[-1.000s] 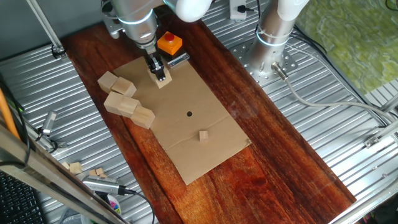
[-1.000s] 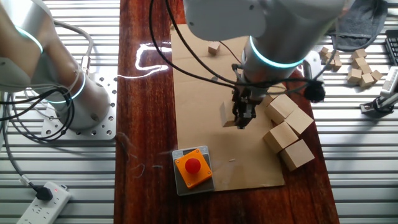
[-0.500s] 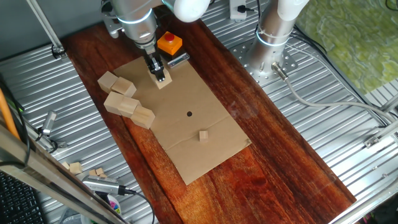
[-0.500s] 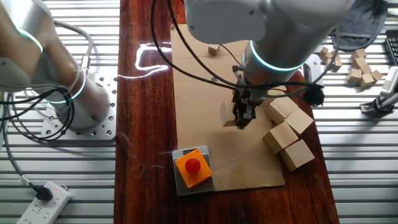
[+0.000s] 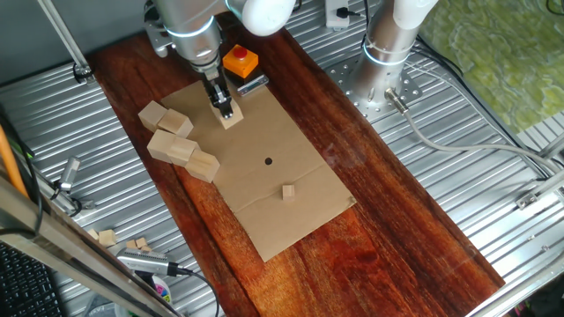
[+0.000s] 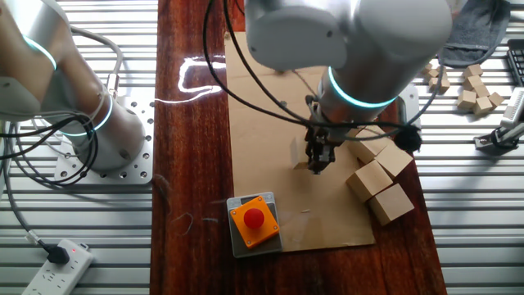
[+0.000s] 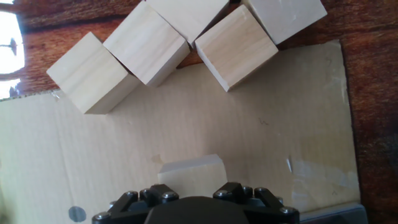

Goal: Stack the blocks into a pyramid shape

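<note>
One fixed view: fingers (image 5: 226, 109) grasping a block (image 5: 231, 116), orange button block (image 5: 240, 62) just behind, five blocks (image 5: 176, 141) nearby.

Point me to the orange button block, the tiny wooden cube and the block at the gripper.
orange button block (image 6: 253, 221): the other fixed view, on its red button.
tiny wooden cube (image 5: 288, 191): one fixed view, on its top face.
block at the gripper (image 7: 190, 174): hand view, on its visible pale face.

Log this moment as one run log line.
gripper: shut on block | location: cardboard sheet | loose blocks: clustered at edge | pyramid: not started
</note>
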